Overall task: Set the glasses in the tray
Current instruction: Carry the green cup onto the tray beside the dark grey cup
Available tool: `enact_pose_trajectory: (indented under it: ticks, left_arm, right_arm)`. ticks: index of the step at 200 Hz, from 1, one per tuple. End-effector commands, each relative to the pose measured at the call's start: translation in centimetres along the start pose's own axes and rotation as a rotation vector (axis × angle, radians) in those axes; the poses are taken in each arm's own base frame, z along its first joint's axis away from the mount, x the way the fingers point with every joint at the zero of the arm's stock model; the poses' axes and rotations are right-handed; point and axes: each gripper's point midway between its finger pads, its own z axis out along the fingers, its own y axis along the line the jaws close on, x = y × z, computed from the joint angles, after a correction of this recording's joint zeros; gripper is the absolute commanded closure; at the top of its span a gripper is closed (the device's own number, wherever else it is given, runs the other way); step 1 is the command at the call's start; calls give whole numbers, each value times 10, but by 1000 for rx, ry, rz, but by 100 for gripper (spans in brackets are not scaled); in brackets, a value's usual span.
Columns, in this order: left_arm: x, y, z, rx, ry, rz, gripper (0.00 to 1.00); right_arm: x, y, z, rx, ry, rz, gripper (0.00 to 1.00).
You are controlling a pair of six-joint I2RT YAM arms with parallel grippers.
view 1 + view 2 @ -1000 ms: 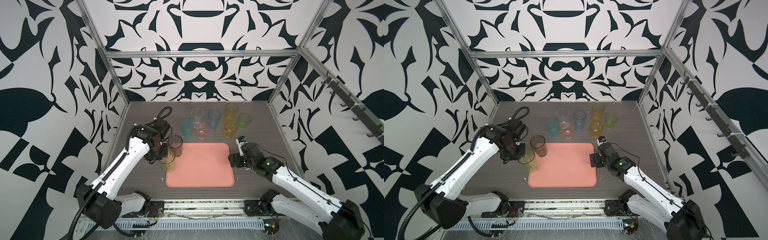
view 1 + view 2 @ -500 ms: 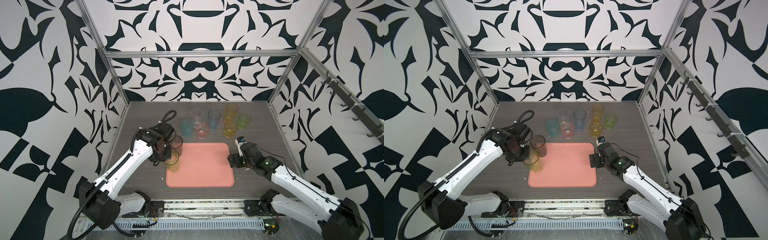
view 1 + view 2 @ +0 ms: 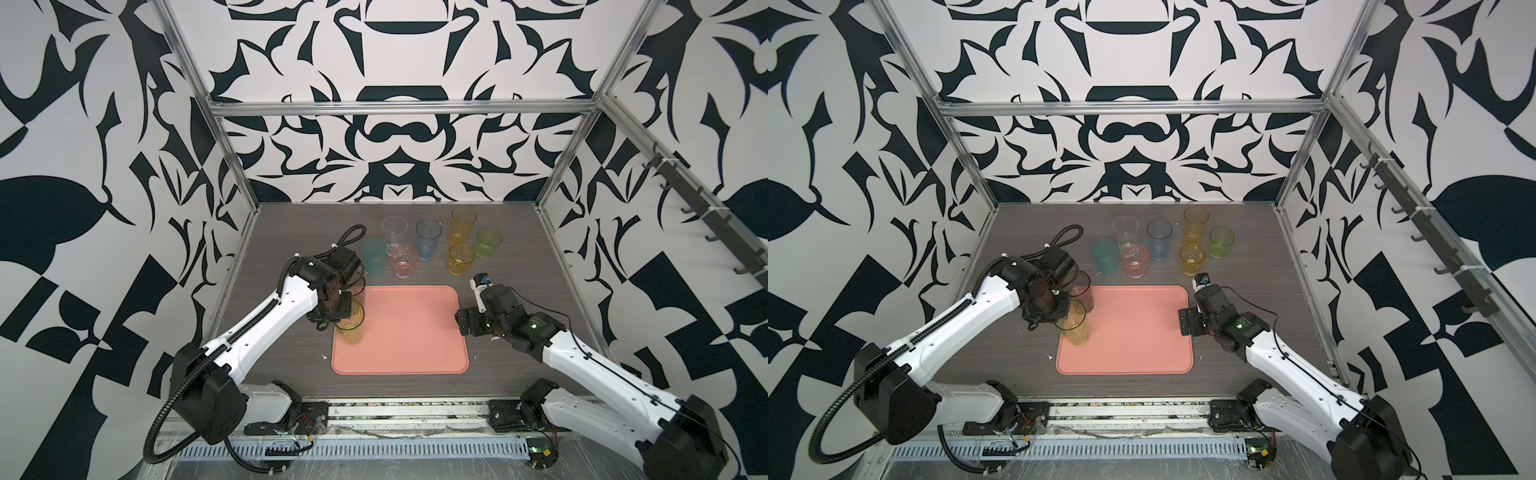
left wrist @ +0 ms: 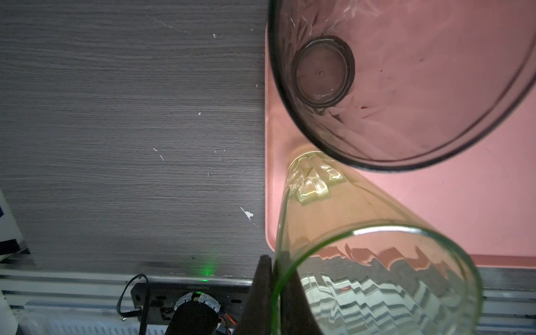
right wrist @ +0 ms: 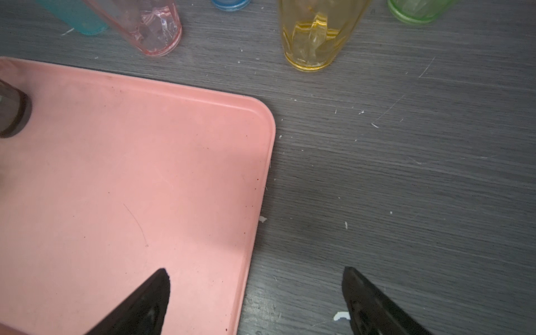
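In both top views the left arm (image 3: 266, 316) reaches forward, wrist bent down. The left gripper (image 3: 337, 321) is clamped on the rim of a tall green see-through tumbler (image 3: 351, 334) at the left edge of the flat salmon-pink plastic tray (image 3: 407, 332), whose middle and right lie free. Left wrist view: a smoky grey see-through tumbler (image 4: 406, 87) stands just beside it, and the small print (image 4: 197, 287) is unreadable. Right wrist view: the right gripper (image 5: 255, 272) gapes empty astride the tray's right edge.

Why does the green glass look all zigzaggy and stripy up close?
In the left wrist view, the green glass bends the light-and-dark stripes behind it into zigzags; in the right wrist view, the black fingertips look soft, being so close to the camera; in both top views the light is even, shadows faint.
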Motion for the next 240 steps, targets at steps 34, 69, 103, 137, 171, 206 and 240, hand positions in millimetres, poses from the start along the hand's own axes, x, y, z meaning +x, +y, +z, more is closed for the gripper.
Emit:
enact_pose_trajectory:
  ticks: [34,69,103,137,171,206,240]
  left_arm:
    - [4,5,8,-43,23,-2,100]
    - [3,5,10,-50,23,-6,100]
    - [1,3,12,-46,22,-10,100]
    - [0,2,13,-44,23,-15,100]
    - [-1,1,15,-45,23,-16,100]
    - [-1,1,14,-43,22,-18,98]
    - [-2,-1,10,-28,15,-20,87]
  right_arm:
    - [-9,3,-2,-12,-28,3,5]
    - [-9,3,-2,-15,-27,3,5]
    - [-9,3,-2,-15,-27,3,5]
    - [-9,4,-2,-19,-27,2,5]
    - [-8,4,-2,-18,-27,2,5]
    - [-9,4,-2,-21,-27,2,6]
    - [-8,4,-2,-21,-27,3,5]
